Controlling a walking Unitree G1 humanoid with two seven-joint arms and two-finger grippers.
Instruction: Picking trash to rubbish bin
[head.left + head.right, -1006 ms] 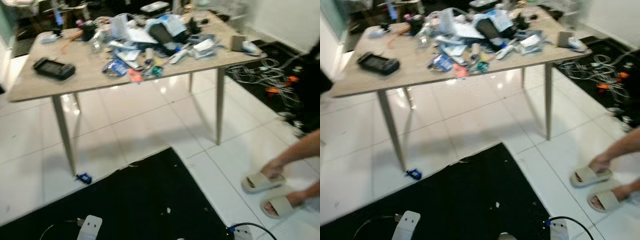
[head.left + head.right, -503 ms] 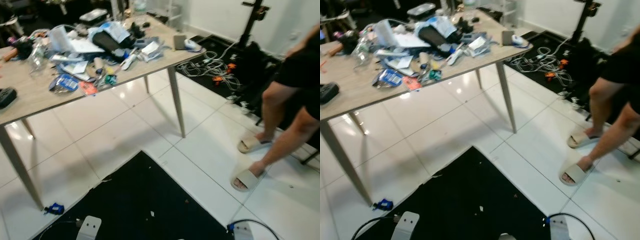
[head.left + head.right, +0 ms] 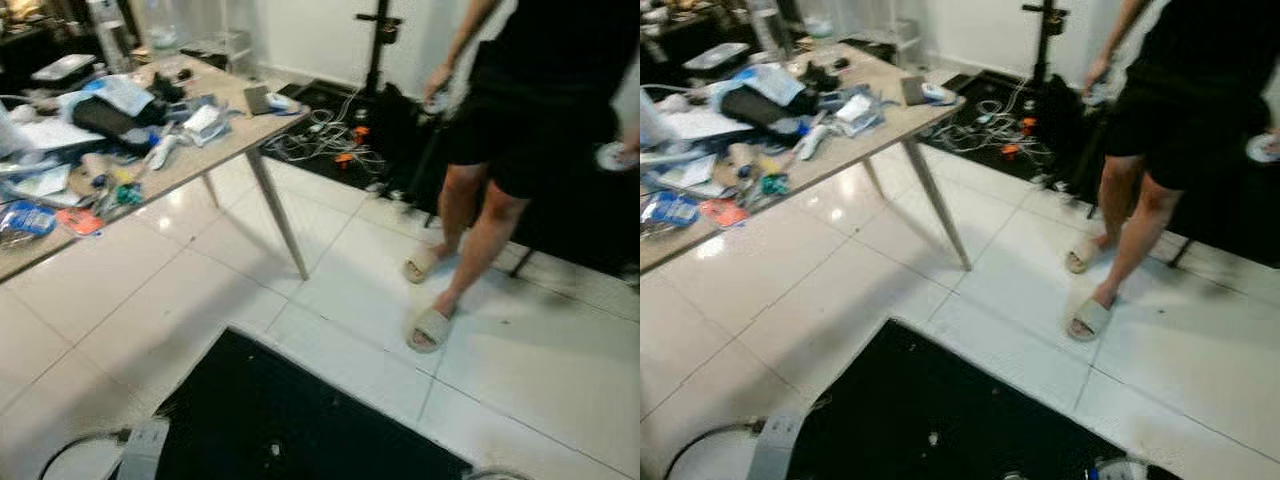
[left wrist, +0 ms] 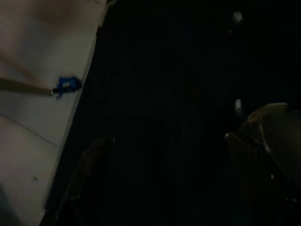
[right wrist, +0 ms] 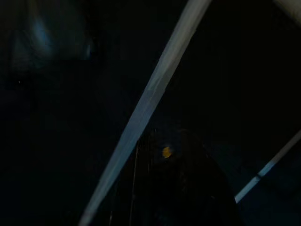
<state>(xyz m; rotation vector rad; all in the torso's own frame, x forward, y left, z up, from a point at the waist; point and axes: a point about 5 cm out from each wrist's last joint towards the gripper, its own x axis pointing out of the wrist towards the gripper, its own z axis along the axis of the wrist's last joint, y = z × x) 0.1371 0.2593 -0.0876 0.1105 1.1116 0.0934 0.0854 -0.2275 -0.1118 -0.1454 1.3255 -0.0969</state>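
cluttered table (image 3: pixel 215 140) on the left, person in slippers (image 3: pixel 500 190) standing right, both grippers' fingers too dark to tell

Head views bright, motion-blurred; wrist views dark.

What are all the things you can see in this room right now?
Light wooden table: one, tan, at the robot's left, on slanted legs.
Pile of papers, wrappers and small clutter: one heap, mixed white, blue and black, on the table.
Black floor mat: one, black, on the white tiles just before the robot.
Tangle of cables: one bunch, white with orange bits, on the floor beyond the table.
Black stand pole: one, black, by the back wall.
Person in black shorts: one, at the right, wearing beige slippers.
Left hand: very dark, over the black mat.
Right hand: very dark.
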